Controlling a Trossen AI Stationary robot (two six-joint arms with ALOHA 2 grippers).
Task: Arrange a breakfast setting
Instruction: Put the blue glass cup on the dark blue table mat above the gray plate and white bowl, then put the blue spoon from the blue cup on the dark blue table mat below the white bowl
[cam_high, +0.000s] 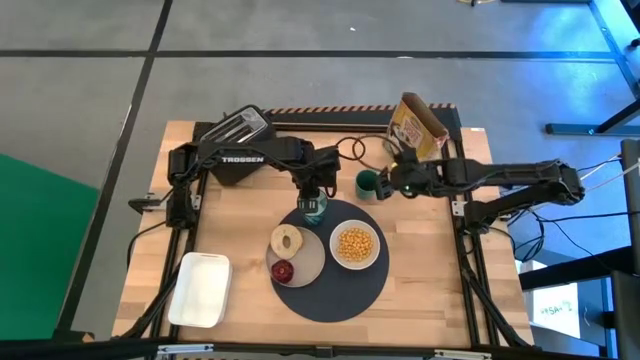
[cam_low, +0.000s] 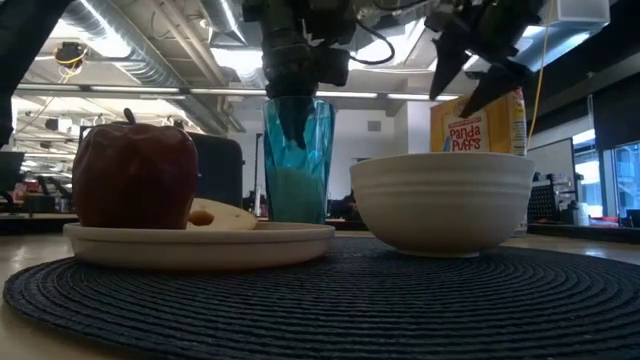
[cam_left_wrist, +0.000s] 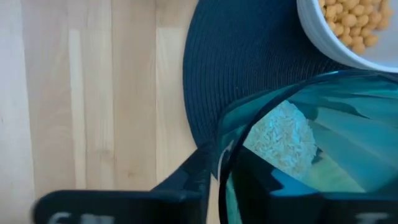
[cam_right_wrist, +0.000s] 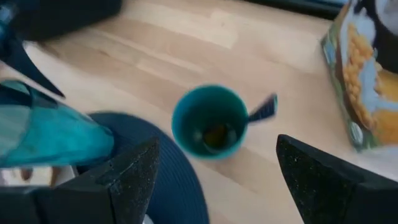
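At mat (cam_high: 330, 290) edge, left gripper (cam_high: 314, 205) fingers clamped on glass (cam_high: 314, 208): lower upright, release gently; right gripper (cam_high: 388, 183) wide above cup (cam_high: 367, 184) holding spoon (cam_right_wrist: 263, 108)

Left arm: reaches from the table's left rear toward the centre, wrist bent downward. Left gripper (cam_high: 314, 203): points straight down, jaws closed onto the rim of the clear bluish glass (cam_high: 315, 208), one finger (cam_left_wrist: 193, 177) outside the wall and one inside; in the low view the gripper (cam_low: 297, 100) descends into the glass (cam_low: 296, 160) from above.

Right arm: extends from the table's right edge, stretched nearly level toward the centre, forearm horizontal. Right gripper (cam_high: 385, 184): held above the table, jaws spread wide and gripping nothing; both dark fingers (cam_right_wrist: 134, 171) show well apart in the right wrist view. In the low view it (cam_low: 478, 62) hangs raised, fingers splayed.
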